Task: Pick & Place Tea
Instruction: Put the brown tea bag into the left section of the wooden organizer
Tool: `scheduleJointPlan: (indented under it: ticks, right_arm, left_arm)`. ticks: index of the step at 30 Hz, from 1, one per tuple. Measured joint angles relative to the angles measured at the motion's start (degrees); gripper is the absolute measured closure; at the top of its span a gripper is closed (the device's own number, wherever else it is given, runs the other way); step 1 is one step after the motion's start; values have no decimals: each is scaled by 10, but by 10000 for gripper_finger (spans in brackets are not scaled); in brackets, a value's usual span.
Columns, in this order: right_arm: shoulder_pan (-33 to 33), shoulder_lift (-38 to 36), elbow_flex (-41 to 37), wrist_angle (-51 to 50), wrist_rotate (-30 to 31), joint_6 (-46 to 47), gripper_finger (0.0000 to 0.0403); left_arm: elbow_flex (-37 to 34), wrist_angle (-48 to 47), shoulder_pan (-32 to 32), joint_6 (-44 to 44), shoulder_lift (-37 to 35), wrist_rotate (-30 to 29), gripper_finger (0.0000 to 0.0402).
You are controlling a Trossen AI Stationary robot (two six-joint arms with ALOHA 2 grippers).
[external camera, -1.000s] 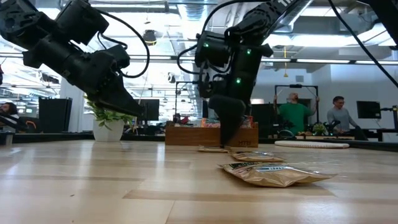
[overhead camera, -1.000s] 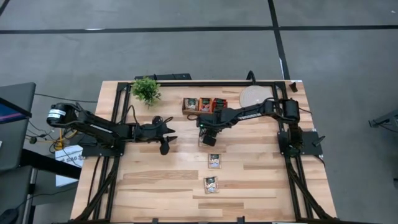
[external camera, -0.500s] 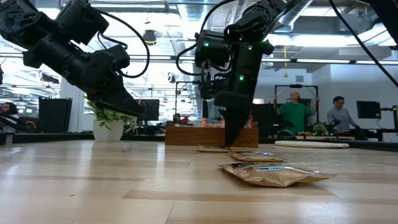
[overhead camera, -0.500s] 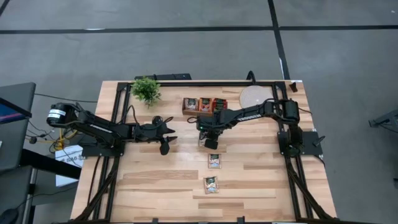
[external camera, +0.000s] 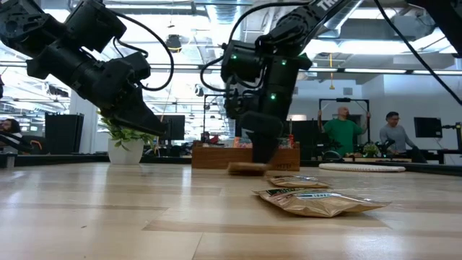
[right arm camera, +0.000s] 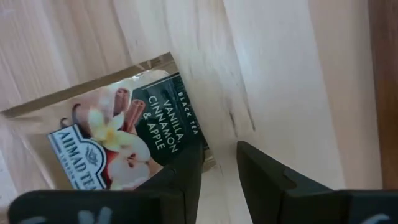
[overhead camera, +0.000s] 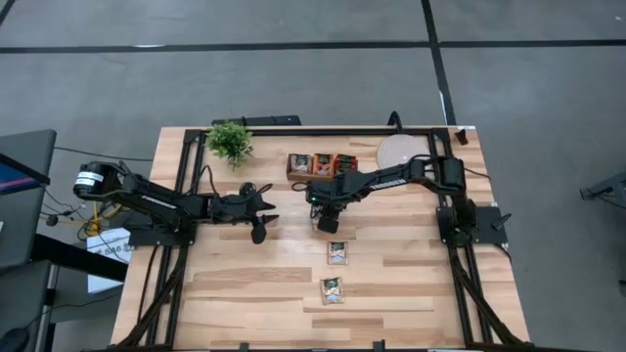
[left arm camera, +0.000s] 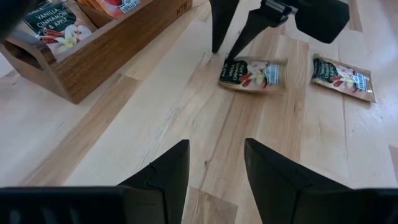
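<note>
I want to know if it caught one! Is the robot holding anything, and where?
Not yet: the right gripper is only at the edge of a flat pale brown tea sachet. The open left gripper holds nothing.

3 tea sachets point(overhead camera: 337, 253) on the table, 1 tray point(overhead camera: 293, 167), 1 plant point(overhead camera: 230, 141), 1 disc point(overhead camera: 397, 151).

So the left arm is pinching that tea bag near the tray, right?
No, the right gripper is at the tea bag near the tray, not pinching it yet. The high view shows it. The left gripper hangs off to the side, jaws open and empty.
</note>
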Motion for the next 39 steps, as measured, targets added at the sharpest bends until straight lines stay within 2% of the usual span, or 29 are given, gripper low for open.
scheduleJointPlan:
  ticks: [8,20,29,39]
  right_arm:
    - [0,4,0,-2,1,2,314]
    - [15,3,-2,-7,25,0,399]
    - [42,-2,0,-45,100,7,401]
    - [103,2,63,-85,143,-7,403]
  left_arm:
    - [0,-2,0,0,0,5,256]
    - [0,-2,0,-1,0,5,256]
    - [0,-2,0,-3,0,8,256]
    - [0,19,0,-34,0,68,256]
